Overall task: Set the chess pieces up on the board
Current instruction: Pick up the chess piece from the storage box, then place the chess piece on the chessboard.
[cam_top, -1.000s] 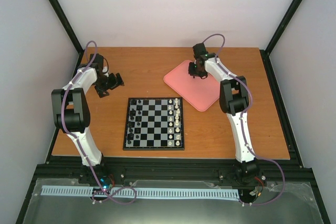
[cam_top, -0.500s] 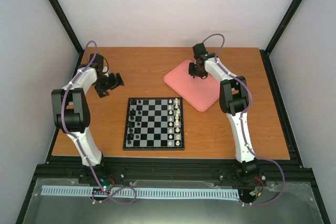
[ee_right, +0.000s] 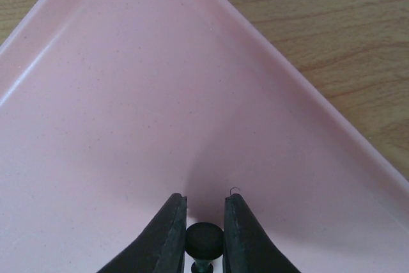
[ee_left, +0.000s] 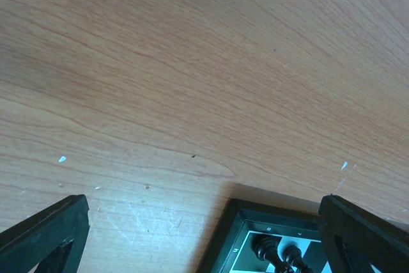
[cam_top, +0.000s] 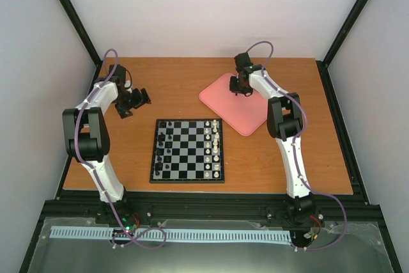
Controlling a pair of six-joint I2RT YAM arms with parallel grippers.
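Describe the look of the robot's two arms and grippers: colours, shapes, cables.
The left arm and right arm have white shells with black joints; a purple cable loops along each. The left gripper and right gripper are black, each with two tapering fingers.

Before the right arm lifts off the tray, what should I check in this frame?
1. Black piece sits between the right gripper fingers: ok.
2. Fingers touch both sides of its head: ok.
3. Grip firm enough to lift: cannot tell.
4. Pink tray shows nothing else near the piece in the wrist view: ok.
5. Left gripper open and off the board: ok.
6. Free square on black's side of the board: cannot tell.
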